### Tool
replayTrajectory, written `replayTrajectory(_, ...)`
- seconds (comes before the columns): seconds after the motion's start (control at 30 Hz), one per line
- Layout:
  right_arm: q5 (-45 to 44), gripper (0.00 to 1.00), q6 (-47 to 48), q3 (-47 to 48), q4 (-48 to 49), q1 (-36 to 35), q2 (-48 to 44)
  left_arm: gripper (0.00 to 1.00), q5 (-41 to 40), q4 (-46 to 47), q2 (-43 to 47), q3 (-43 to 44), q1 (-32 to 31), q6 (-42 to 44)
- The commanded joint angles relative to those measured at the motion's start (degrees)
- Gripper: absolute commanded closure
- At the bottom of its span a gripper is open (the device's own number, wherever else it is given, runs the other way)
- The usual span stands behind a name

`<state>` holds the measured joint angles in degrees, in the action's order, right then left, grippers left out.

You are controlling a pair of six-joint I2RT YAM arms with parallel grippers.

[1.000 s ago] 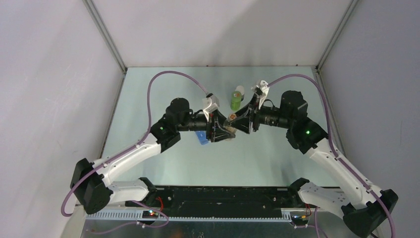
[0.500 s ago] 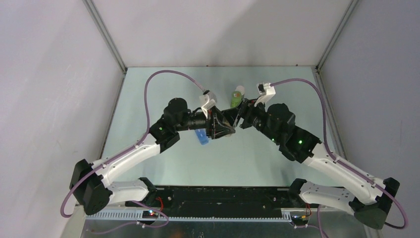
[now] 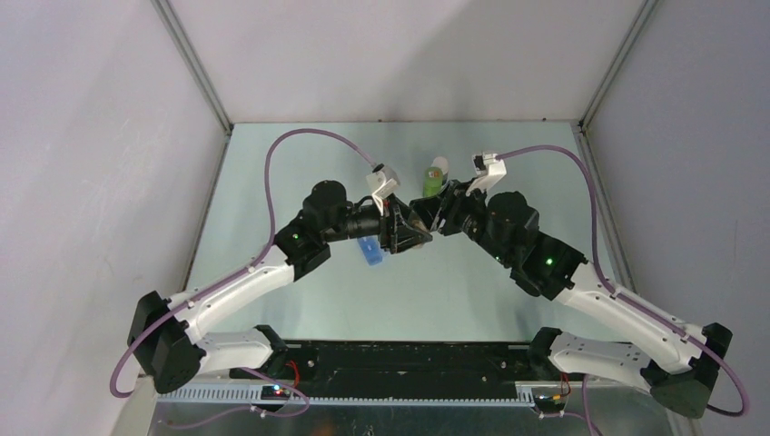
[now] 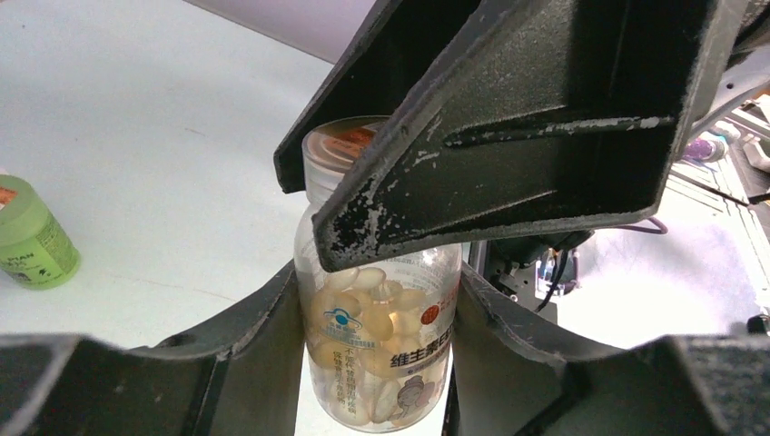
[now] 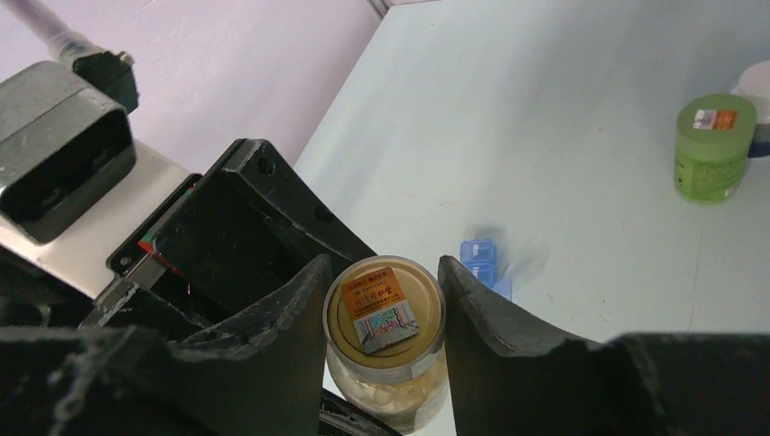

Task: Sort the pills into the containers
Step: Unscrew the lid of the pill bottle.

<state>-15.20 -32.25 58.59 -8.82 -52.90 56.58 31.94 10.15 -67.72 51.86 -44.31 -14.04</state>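
A clear pill bottle [image 4: 381, 336] full of pale yellow softgels hangs above the table, with my left gripper [image 4: 377, 300] shut on its body. Its gold cap [image 5: 384, 304] carries an orange label. My right gripper [image 5: 384, 272] is shut on that cap, one finger pressed against each side. In the top view the left gripper [image 3: 409, 232] and right gripper [image 3: 434, 213] meet tip to tip at mid-table and hide the bottle. A blue pill organizer [image 3: 370, 252] lies on the table under the left wrist and also shows in the right wrist view as the blue organizer [image 5: 481, 259].
A green bottle [image 3: 433, 184] stands just behind the two grippers, with a white object [image 5: 754, 86] beside it. The same green bottle [image 4: 32, 241] sits at the far left of the left wrist view. Grey walls close the table's left, right and back.
The right arm has turned its wrist. Its jaws let go of the cap and closed on it again. The left gripper keeps its hold.
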Motion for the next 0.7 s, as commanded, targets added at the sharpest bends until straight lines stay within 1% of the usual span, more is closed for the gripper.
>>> replayTrajectory(0.0,11.34,0.93,10.62,-0.16,3.08,2.3,-4.1,1.0,-0.05,0.15,1.31,2.68,0.48,-1.2)
replayTrajectory(0.03,18.1,0.99,12.03,-0.72,3.71,4.06,-4.92,1.0,1.74,0.16,1.2,2.71,0.51,-1.37)
replayTrajectory(0.07,22.06,1.0,14.91,-1.0,4.03,5.15,-5.69,1.0,3.0,0.1,1.04,2.72,0.47,-1.35)
replayTrajectory(0.13,38.55,1.0,17.45,-1.83,5.05,9.99,-6.56,1.0,7.59,-0.74,0.27,3.28,0.51,-0.78)
replayTrajectory(0.17,43.58,1.0,18.38,-2.08,5.72,14.64,-6.65,1.0,10.13,-1.87,0.11,3.85,0.53,-0.14)
replayTrajectory(0.2,52.16,1.0,18.5,-2.21,6.17,16.06,-6.63,1.0,11.24,-2.23,-0.2,3.99,0.52,0.14)
replayTrajectory(0.23,56.13,1.0,18.84,-2.37,7.54,18.62,-6.47,1.0,13.11,-2.39,-0.25,4.03,0.53,0.42)
replayTrajectory(0.27,62.46,1.0,19.13,-2.44,7.87,19.72,-6.23,1.0,13.87,-2.23,-0.16,3.9,0.54,0.64)
replayTrajectory(0.33,68.51,1.0,19.69,-2.47,9.71,22.1,-5.77,1.0,15.76,-1.71,0.29,3.3,0.47,1.29)
replayTrajectory(0.37,69.5,1.0,19.02,-2.37,10.67,22.39,-5.64,1.0,15.9,-1.65,0.52,3.09,0.46,1.65)
replayTrajectory(0.4,67.87,0.96,18.17,-2.4,11.24,22.62,-5.5,1.0,15.26,-1.73,0.85,2.99,0.52,2.24)
replayTrajectory(0.43,65.57,0.79,15.0,-2.37,12.41,22.65,-5.46,1.0,14.69,-2.11,1.19,2.99,0.54,2.56)
replayTrajectory(0.47,59.54,0.4,13.25,-2.36,12.86,22.71,-5.54,1.0,13.05,-2.31,1.28,3.03,0.54,3.02)
replayTrajectory(0.5,56.18,0.21,9.44,-2.34,13.45,22.69,-5.62,1.0,12.0,-2.5,1.39,3.02,0.54,3.21)
replayTrajectory(0.53,49.48,0.06,7.35,-2.34,13.38,22.35,-5.82,1.0,9.36,-2.55,1.38,3.09,0.5,3.32)
replayTrajectory(0.57,46.23,0.03,4.36,-2.34,13.25,21.89,-5.93,1.0,8.13,-2.54,1.24,3.21,0.52,3.27)
replayTrajectory(0.6,39.31,0.01,3.14,-2.34,12.46,20.5,-6.17,1.0,5.78,-2.48,1.17,3.28,0.54,3.02)
replayTrajectory(0.63,35.65,0.01,1.86,-2.34,11.91,19.26,-6.37,1.0,4.54,-2.15,0.9,3.32,0.54,2.82)
replayTrajectory(0.67,27.52,0.01,1.63,-2.34,10.91,16.43,-6.74,1.0,2.4,-1.98,0.74,3.42,0.54,2.23)
